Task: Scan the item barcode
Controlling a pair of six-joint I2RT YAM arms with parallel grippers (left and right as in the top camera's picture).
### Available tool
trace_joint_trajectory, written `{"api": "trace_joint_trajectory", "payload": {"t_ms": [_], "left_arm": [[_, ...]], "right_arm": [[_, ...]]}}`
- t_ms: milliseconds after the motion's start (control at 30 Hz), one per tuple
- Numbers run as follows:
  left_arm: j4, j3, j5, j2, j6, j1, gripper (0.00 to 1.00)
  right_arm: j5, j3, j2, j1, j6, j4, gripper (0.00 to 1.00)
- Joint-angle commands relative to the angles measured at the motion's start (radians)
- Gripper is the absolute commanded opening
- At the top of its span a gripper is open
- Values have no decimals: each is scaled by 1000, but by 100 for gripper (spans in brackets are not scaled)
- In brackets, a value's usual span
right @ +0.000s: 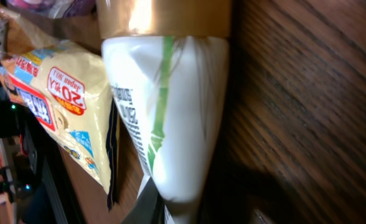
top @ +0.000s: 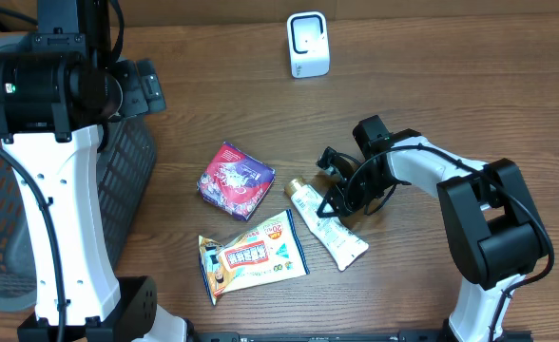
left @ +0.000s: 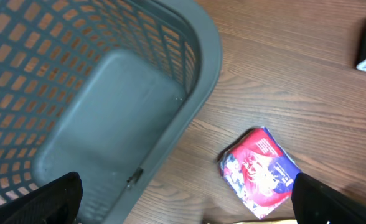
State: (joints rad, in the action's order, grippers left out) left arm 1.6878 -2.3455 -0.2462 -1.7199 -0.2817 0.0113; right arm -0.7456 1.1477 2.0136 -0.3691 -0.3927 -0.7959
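right gripper (top: 335, 201): closed up tight and pressed right against the side of the tube. Honestly can't tell if it's really pinching the tube or just touching it.

tube (top: 325, 226): white with a gold cap, lying flat on the table (top: 451, 85), roughly mid-table and a bit toward the near edge. The cap end points at the far-left corner. In the right wrist view it fills most of the shot, with a green stripe down the body.

left gripper (left: 189, 208): jaws spread as wide as they go, nothing in them. It hangs up over the rim of the basket, toward the table's left edge.

basket (left: 205, 68): grey plastic mesh thing, sitting at the left edge of the table.

red and purple packet (top: 235, 180): flat on the table just left of the tube, between the tube and the basket, not touching either one.

yellow snack bag (top: 251, 255): nearer the near edge than the packet. Its right end sits just beside the tube, and in the right wrist view the two look like they touch.

white device (top: 308, 45): small boxy thing standing upright by the far edge, about midway along it, well apart from everything else.
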Motion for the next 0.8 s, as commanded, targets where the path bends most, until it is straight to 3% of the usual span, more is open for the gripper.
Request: {"api": "trace_joint_trajectory", "payload": {"t_ms": [0, 233, 533, 767], "left_arm": [[2, 2, 35, -8, 34, -6, 100], [2, 2, 38, -8, 34, -6, 100], [0, 2, 37, -10, 34, -6, 99], [0, 2, 37, -10, 34, -6, 99]], "right_arm": [[273, -68, 91, -17, 2, 13, 4], [156, -45, 90, -16, 8, -13, 4], [-93, 89, 63, 35, 0, -187, 4], [-154, 154, 2, 84, 0, -288, 4]]}}
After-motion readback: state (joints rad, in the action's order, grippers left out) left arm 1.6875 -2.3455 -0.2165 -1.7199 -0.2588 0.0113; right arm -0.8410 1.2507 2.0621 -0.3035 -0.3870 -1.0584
